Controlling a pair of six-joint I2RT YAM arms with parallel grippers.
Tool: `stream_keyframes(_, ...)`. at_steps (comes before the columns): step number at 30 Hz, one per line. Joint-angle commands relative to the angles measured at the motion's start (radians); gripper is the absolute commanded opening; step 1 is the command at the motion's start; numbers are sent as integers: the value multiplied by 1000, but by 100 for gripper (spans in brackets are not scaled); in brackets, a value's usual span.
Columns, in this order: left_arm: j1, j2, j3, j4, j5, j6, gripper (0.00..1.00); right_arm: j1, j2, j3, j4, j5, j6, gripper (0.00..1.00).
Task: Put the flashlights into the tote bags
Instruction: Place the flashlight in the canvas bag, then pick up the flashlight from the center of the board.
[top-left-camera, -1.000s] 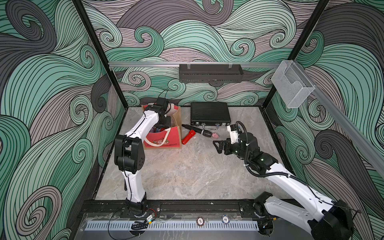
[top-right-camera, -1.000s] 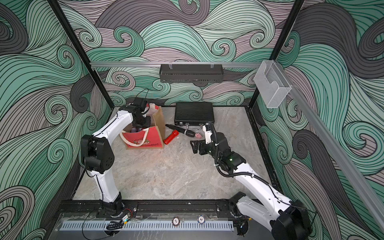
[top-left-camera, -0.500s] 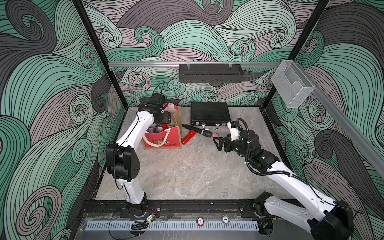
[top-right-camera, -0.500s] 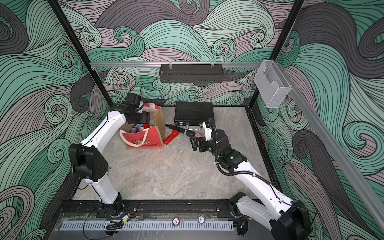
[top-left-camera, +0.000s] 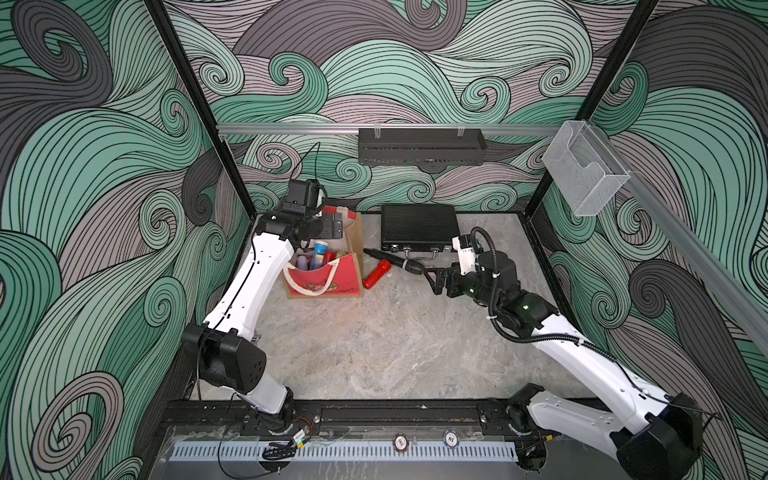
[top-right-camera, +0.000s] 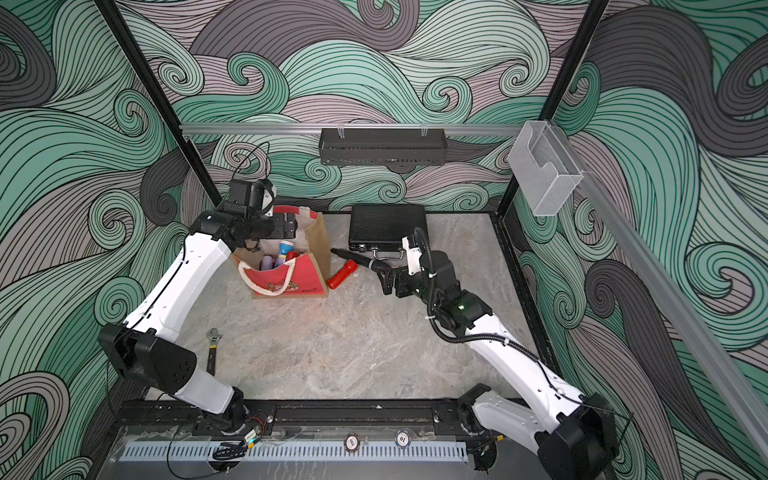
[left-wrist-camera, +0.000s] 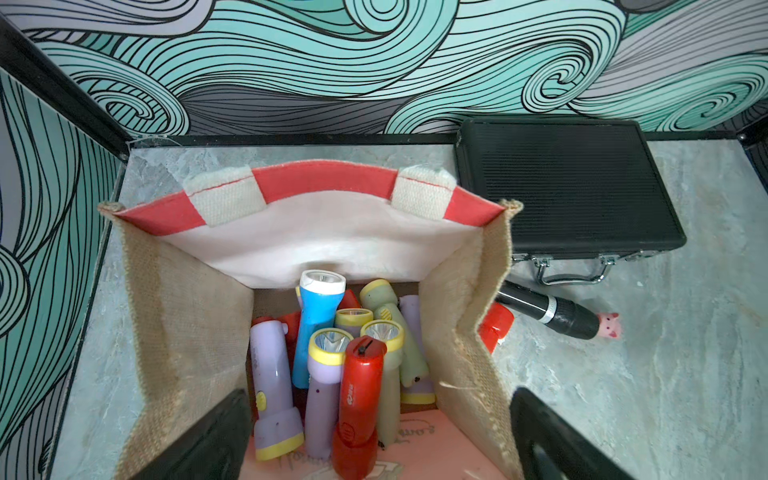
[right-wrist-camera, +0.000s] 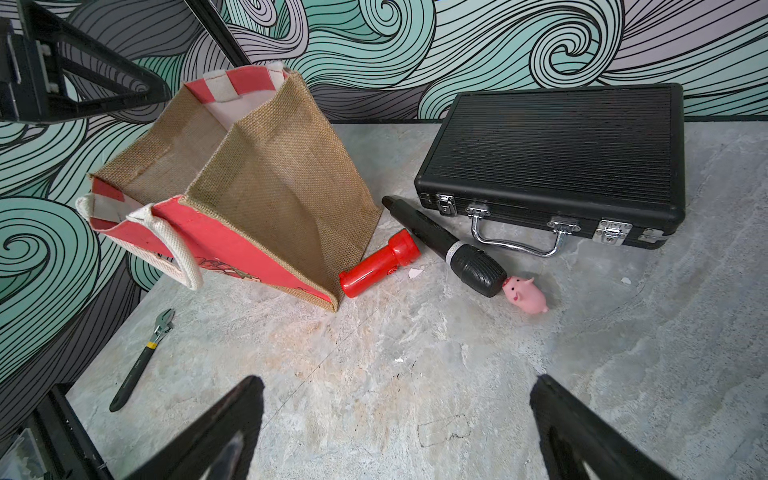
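Red flashlight outside bag: whole from right wrist, half-hidden from left.

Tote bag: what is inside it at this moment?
The tote bag holds a heap of flashlights: a blue flashlight plus lilac, pale green and red ones. The bag's floor and anything under the heap are covered.

The tote bag, red-fronted with brown woven sides and cream lining, stands upright and open, holding a heap of lilac, pale green and red flashlights and one blue flashlight, while a red flashlight lies on its side outside, just beside the bag's brown wall.
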Motion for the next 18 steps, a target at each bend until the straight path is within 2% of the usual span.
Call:
stream_keyframes(1,-41,-40,52,-57,-23,50,99,6,-10,3,5,36,-2,100)
stream_keyframes(6,-132,-59,72,-54,-36,90,99,6,-5,13,-11,60,-8,100)
stream_keyframes(12,-281,6,131,-52,-14,114,99,6,-8,7,-30,75,-9,100)
stream_keyframes(18,-371,108,150,-13,22,85,98,1,-29,-30,-75,114,2,100)
